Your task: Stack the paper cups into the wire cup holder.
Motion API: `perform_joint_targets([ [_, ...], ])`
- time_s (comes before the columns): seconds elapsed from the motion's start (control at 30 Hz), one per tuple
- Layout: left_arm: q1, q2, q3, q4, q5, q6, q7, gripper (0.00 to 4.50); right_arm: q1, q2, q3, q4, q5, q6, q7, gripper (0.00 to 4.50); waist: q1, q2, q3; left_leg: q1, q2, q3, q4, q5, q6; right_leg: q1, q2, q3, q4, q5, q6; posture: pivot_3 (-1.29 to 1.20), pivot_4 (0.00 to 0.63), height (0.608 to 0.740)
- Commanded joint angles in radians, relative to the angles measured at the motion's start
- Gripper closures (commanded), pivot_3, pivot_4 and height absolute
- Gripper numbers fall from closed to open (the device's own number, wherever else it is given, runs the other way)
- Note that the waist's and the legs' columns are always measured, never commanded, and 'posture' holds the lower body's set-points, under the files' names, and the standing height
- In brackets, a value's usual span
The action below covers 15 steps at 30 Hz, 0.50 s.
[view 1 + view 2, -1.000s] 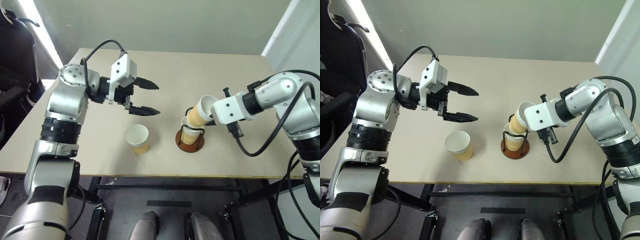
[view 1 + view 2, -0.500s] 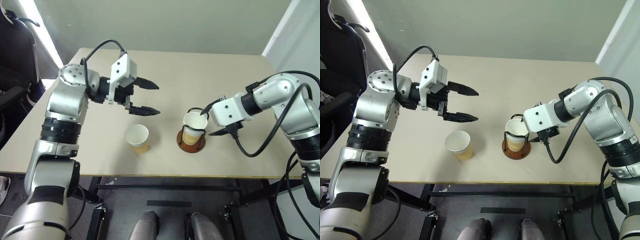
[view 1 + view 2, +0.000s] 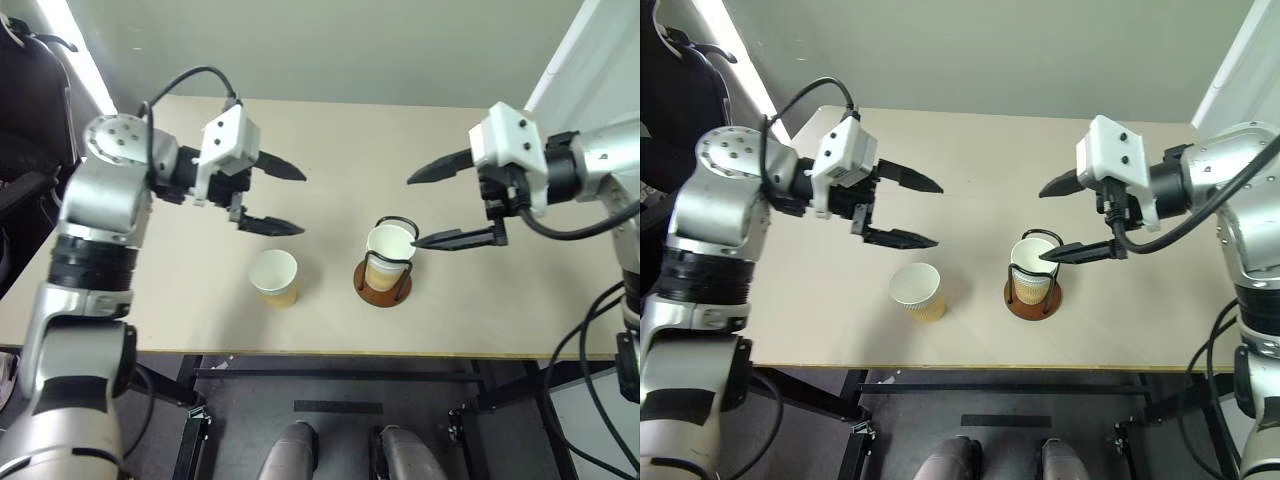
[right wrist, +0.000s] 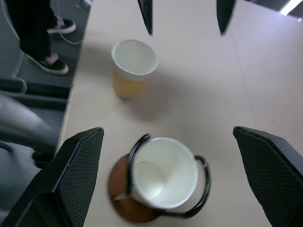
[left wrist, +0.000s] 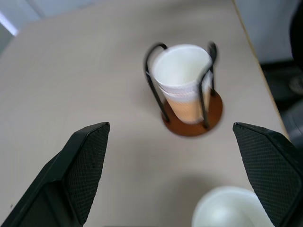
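- Your wire cup holder (image 3: pixel 382 279) stands upright on its round reddish-brown base near the front edge of the table (image 3: pixel 400 140), its black loops rising straight up.
- The stacked paper cups (image 3: pixel 389 252) sit nested inside it, long axis vertical, mouth opening upward; in the left wrist view you can see a second rim showing below the top cup's rim.
- At about 9 o'clock from the holder, apart from it, you have a single loose cup (image 3: pixel 274 276), also upright with its mouth up and its tan side showing.
- Your right gripper (image 3: pixel 425 208) hangs above and at about 2 o'clock from the holder, fingers spread wide and holding nothing, its lower finger reaching just past the cup rim in the head view.
- Your left gripper (image 3: pixel 290 200) hovers at about 12 o'clock from the loose cup, fingers likewise spread wide, nothing between them, pointing toward the right gripper.
- The table is a plain beige top.
- Beyond it you see a pale wall; the right wrist view shows a person's dark trousers and shoes (image 4: pixel 47 59) on the grey floor beside the table.
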Motion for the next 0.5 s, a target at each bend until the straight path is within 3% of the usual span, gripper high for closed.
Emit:
perform_joint_targets([
  [0.03,0.019,0.064,-0.035,-0.076,-0.038,-0.006,-0.05,0.0,-0.008,-0.034,-0.049,-0.032,0.06,0.035,-0.014,0.05,0.0,0.0,0.0,0.0,0.0,0.0,0.0,-0.001,0.002,0.0,0.0,0.0,0.001,0.0,0.0,0.0,0.15,0.74],
  [0.23,0.08,0.193,-0.164,-0.042,0.047,-0.208,-0.05,0.0,0.014,-0.057,-0.053,-0.055,0.124,0.03,-0.015,0.05,-0.003,0.0,0.0,0.002,0.0,-0.001,-0.003,-0.002,0.003,-0.001,0.0,0.0,0.002,-0.001,-0.001,0.0,0.15,0.74],
  [0.5,0.111,0.168,-0.185,-0.033,0.077,-0.257,-0.05,0.0,0.031,-0.082,-0.047,-0.053,0.136,0.008,-0.033,0.05,-0.002,0.0,0.0,0.001,0.0,-0.001,-0.002,-0.002,0.003,-0.001,0.0,0.0,0.002,-0.001,-0.002,0.0,0.15,0.74],
])
